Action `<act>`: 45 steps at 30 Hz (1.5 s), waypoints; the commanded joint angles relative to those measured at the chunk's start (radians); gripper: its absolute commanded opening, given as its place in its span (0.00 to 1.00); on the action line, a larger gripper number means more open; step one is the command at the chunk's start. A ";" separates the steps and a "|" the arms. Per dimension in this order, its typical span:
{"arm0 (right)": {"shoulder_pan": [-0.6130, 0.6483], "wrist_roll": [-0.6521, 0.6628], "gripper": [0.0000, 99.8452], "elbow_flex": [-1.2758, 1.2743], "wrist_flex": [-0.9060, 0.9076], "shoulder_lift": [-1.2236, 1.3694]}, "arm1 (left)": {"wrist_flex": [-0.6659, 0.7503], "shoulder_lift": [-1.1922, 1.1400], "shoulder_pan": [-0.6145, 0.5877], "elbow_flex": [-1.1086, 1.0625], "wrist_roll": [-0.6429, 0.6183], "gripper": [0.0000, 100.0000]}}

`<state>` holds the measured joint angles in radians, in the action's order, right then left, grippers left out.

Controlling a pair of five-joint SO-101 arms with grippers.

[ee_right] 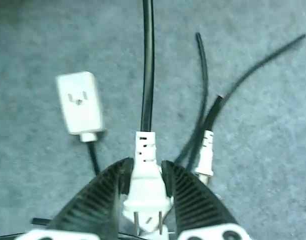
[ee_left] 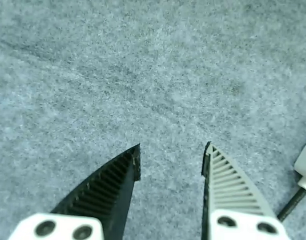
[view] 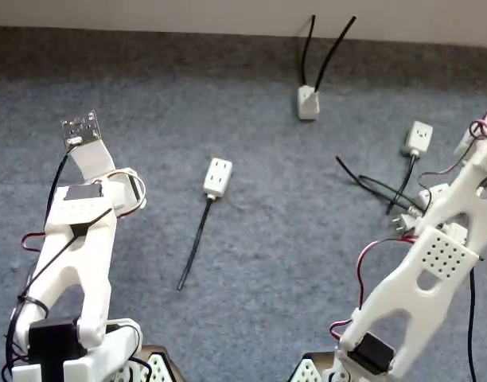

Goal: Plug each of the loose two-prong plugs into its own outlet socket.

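Grey carpet (view: 267,263), four outlet sockets (view: 218,177), plugs (ee_right: 206,150): one tight in right end effector (ee_right: 145,165), left end effector (ee_left: 173,146) wide.

Four sockets on the carpeted table (view: 267,278), one partly hidden by the right arm. The centre socket (view: 217,177) sits mid-table, its cord (view: 196,239) trailing toward the near-left. The back socket (view: 308,103) is behind and right of it, near the far edge. The right socket (view: 418,138) lies further right, just left of the right arm. The held plug (ee_right: 145,192) sits between the fingers of the right gripper (ee_right: 146,164) — a second plug (ee_right: 205,155) just beside it, the right socket on its other side. The left gripper (ee_left: 170,155) hangs over bare table, left of the centre socket.
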<state>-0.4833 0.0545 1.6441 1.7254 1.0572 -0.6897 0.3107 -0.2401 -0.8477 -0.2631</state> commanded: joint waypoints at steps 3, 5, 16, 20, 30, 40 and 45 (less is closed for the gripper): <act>0.196 -0.087 0.02 0.077 0.042 -0.214 | 0.017 0.025 -0.013 0.033 -0.006 0.21; 0.277 -0.112 0.02 0.076 0.042 -0.255 | 0.017 0.025 -0.031 0.035 -0.009 0.21; 0.834 -0.325 0.02 0.076 0.041 -0.274 | 0.034 0.025 -0.516 0.073 -0.135 0.21; 1.038 -0.365 0.02 0.077 0.039 -0.208 | 0.097 0.024 -0.788 0.133 -0.123 0.21; 1.326 -0.358 0.02 0.081 -0.008 0.033 | 0.356 -0.203 -1.049 0.128 0.041 0.21; 1.435 -0.272 0.03 0.088 -0.004 0.107 | 0.226 -0.516 -1.082 0.446 0.060 0.21; 1.428 -0.230 0.05 0.088 0.033 0.047 | -0.143 -0.522 -0.984 0.631 0.104 0.21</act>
<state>0.9436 -0.2018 1.6517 1.7238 1.1876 -0.6206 -0.2217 -1.2927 -0.3353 -0.1741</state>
